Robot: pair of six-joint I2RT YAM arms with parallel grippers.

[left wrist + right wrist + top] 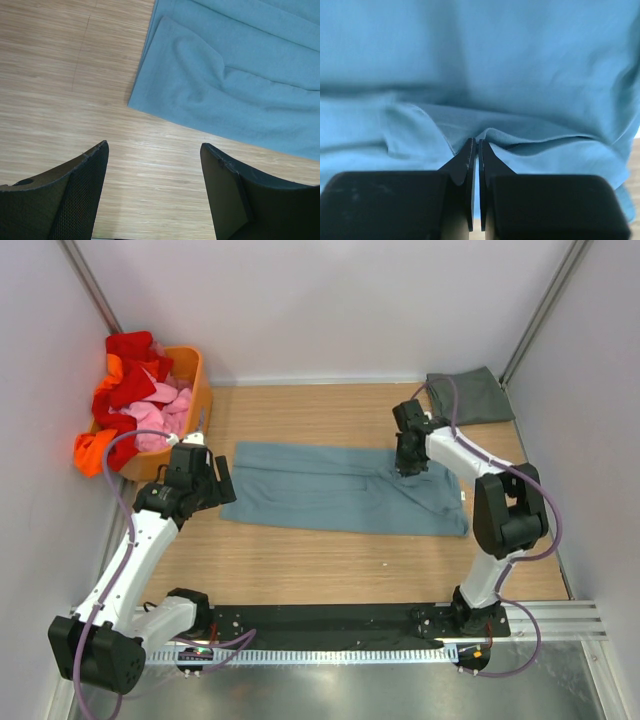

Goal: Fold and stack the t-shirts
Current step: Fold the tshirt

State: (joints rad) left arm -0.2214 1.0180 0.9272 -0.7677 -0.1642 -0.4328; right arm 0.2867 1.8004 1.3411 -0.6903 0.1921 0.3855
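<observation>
Now the blue shirt [330, 490] lies part-folded in the middle of the surface [300, 570]. The right pincer [475, 144] is clamped on a cloth ridge near its right end. The left pincer [155, 147] hangs apart beside the left edge and probably needs a grip there before the next fold.

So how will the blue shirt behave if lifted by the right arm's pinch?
Probably floppy: the blue shirt lies flat with soft creases and puckers where the right fingers pinch it. Lifted there, it would likely drape and trail rather than rise whole. It looks light and may slide on the smooth table.
</observation>
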